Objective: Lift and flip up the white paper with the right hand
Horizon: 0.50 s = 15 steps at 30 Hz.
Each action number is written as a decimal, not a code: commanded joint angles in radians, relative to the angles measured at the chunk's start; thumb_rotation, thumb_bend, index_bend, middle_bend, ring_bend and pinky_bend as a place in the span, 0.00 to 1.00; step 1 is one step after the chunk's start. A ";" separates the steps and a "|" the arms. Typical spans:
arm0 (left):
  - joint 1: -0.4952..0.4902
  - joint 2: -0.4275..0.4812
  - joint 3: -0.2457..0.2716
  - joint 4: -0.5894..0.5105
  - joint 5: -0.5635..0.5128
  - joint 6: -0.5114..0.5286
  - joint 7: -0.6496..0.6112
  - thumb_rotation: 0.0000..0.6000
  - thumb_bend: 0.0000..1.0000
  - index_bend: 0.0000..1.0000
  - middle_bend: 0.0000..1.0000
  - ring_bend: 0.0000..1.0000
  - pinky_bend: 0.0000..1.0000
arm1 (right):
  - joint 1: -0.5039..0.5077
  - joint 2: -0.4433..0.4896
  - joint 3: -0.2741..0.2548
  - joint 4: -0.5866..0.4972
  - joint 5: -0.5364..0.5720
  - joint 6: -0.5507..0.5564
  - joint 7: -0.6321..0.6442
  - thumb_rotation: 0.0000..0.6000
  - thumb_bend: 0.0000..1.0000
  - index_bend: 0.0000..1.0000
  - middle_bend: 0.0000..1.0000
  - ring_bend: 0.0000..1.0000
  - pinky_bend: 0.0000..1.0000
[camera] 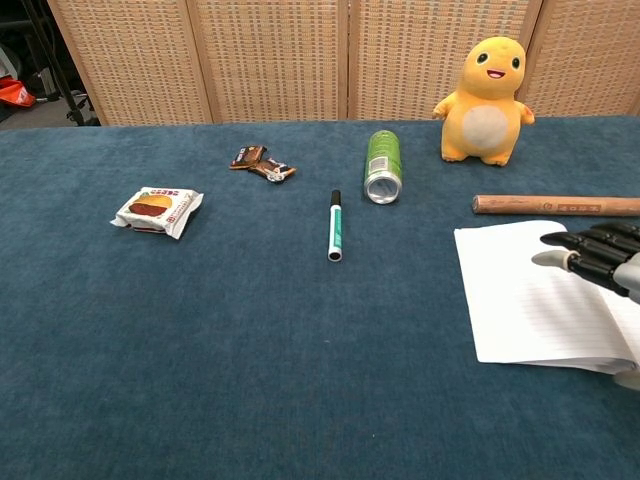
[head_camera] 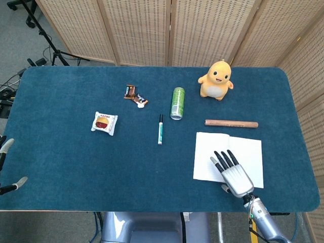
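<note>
The white paper [head_camera: 207,154] [camera: 520,300] lies flat at the table's near right, looking like an open lined notebook. My right hand [head_camera: 232,172] [camera: 600,258] hovers over its middle with fingers stretched apart and pointing toward the far left, holding nothing. Whether the fingertips touch the page I cannot tell. At the left frame edge of the head view, my left hand [head_camera: 6,167] shows only as a few spread fingertips over the table's near left corner, holding nothing.
A brown rod [head_camera: 231,123] lies just beyond the paper. Further back stand a yellow plush toy [head_camera: 216,80] and a lying green can [head_camera: 177,103]. A marker [head_camera: 160,129], candy wrappers [head_camera: 135,95] and a snack packet [head_camera: 104,123] sit to the left. The table's near edge [head_camera: 152,210] is close.
</note>
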 commanded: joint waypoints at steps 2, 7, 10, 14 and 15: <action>0.000 0.000 0.000 0.000 0.000 0.000 0.000 1.00 0.00 0.00 0.00 0.00 0.00 | 0.007 -0.024 0.006 0.005 0.017 -0.026 -0.024 1.00 0.00 0.00 0.00 0.00 0.00; -0.001 -0.001 -0.001 0.000 -0.002 -0.003 0.001 1.00 0.00 0.00 0.00 0.00 0.00 | 0.016 -0.043 0.010 -0.008 0.015 -0.036 -0.054 1.00 0.00 0.00 0.00 0.00 0.00; -0.001 -0.001 -0.001 0.000 -0.004 -0.005 0.000 1.00 0.00 0.00 0.00 0.00 0.00 | 0.023 -0.051 0.018 -0.019 0.022 -0.046 -0.074 1.00 0.00 0.00 0.00 0.00 0.00; -0.001 0.001 -0.002 -0.001 -0.007 -0.006 -0.004 1.00 0.00 0.00 0.00 0.00 0.00 | 0.032 -0.064 0.029 -0.028 0.037 -0.062 -0.107 1.00 0.02 0.00 0.00 0.00 0.00; -0.001 0.002 -0.002 -0.001 -0.007 -0.006 -0.005 1.00 0.00 0.00 0.00 0.00 0.00 | 0.033 -0.066 0.031 -0.030 0.039 -0.063 -0.112 1.00 0.03 0.00 0.00 0.00 0.00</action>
